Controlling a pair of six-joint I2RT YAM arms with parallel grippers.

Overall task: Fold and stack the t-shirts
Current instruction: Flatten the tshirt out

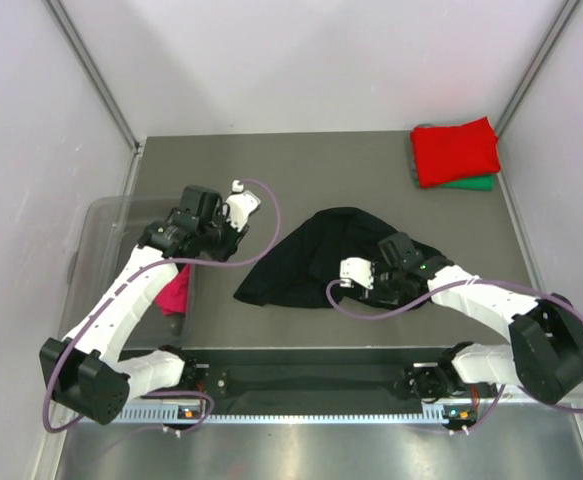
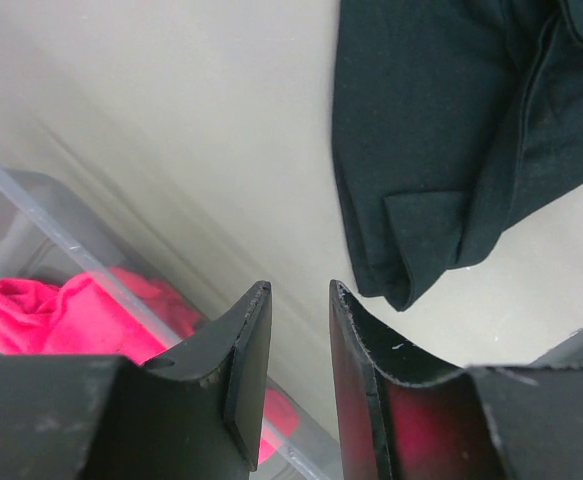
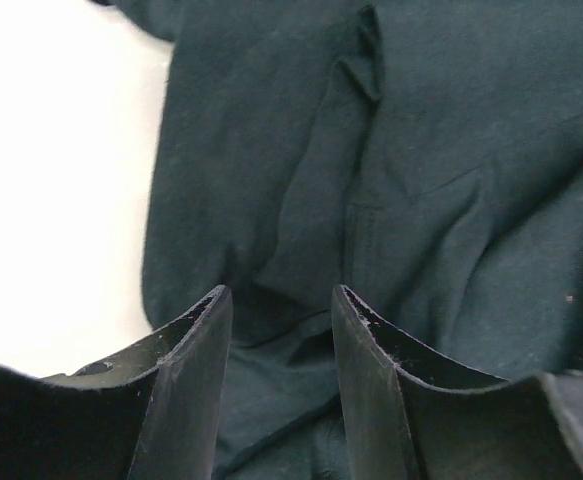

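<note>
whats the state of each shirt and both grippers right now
black t-shirt: unfolded, lying crumpled
red t-shirt: folded, on top of the green one
green t-shirt: under the red, only an edge showing
magenta t-shirt: bunched up inside the clear bin
left gripper: jaws open, empty
right gripper: jaws open, empty, over the black t-shirt

Tbl: blk tee, red/green stack far-R.
</note>
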